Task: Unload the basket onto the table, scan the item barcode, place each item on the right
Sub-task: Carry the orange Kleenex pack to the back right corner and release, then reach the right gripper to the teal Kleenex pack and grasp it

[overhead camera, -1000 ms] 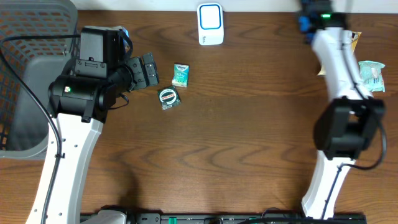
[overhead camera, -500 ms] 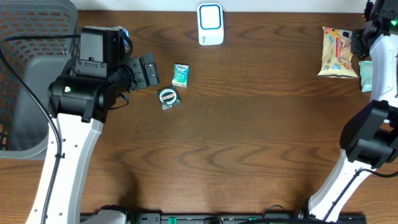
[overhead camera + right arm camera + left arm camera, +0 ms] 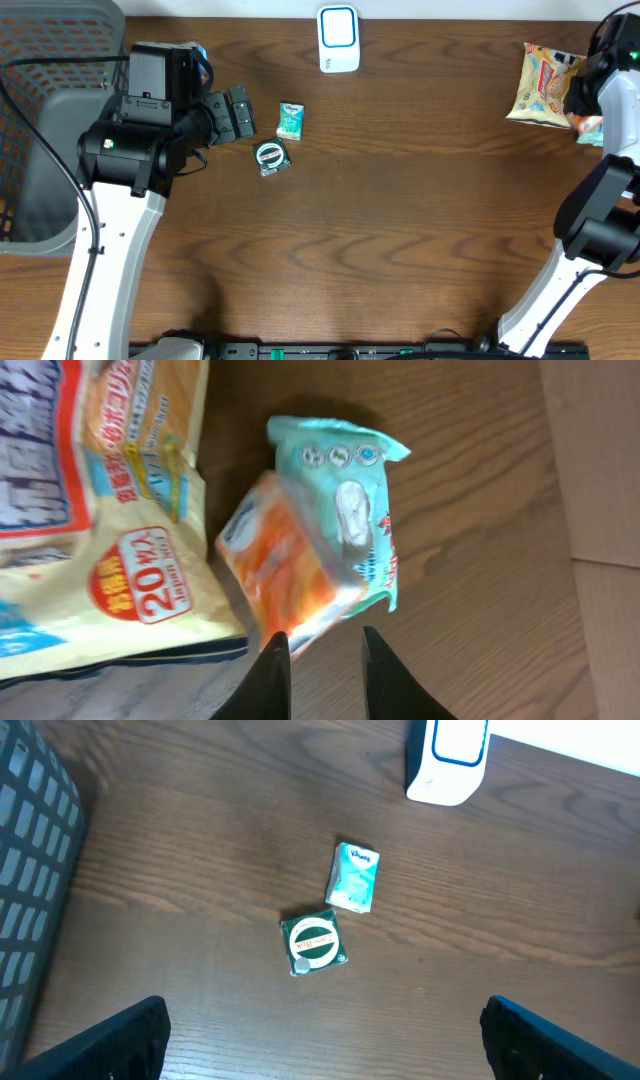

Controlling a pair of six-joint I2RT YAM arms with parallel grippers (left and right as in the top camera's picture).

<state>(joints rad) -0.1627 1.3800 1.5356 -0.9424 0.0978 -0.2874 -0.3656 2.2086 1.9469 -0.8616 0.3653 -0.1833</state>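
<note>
In the right wrist view my right gripper [image 3: 322, 635] stands slightly open, with bare table between its fingers. A blurred orange packet [image 3: 285, 565] lies just beyond its tips, leaning on a teal wipes pack [image 3: 350, 490], beside a big yellow snack bag [image 3: 90, 510]. From overhead the snack bag [image 3: 545, 82] sits at the far right under the right arm. A white and blue scanner [image 3: 338, 38] stands at the back. My left gripper [image 3: 325, 1055] hangs wide open above bare table, short of a square dark green item [image 3: 315, 942] and a small teal packet [image 3: 354, 878].
A grey mesh basket [image 3: 45, 120] fills the left edge behind the left arm. The small teal packet [image 3: 291, 121] and the square dark green item [image 3: 271, 158] lie right of the left gripper. The right arm's items sit close to the table's right edge.
The right arm swung from the back of the table out to the far right edge, and its jaws parted a little. The snack bag tilted slightly. The left arm stayed still.
</note>
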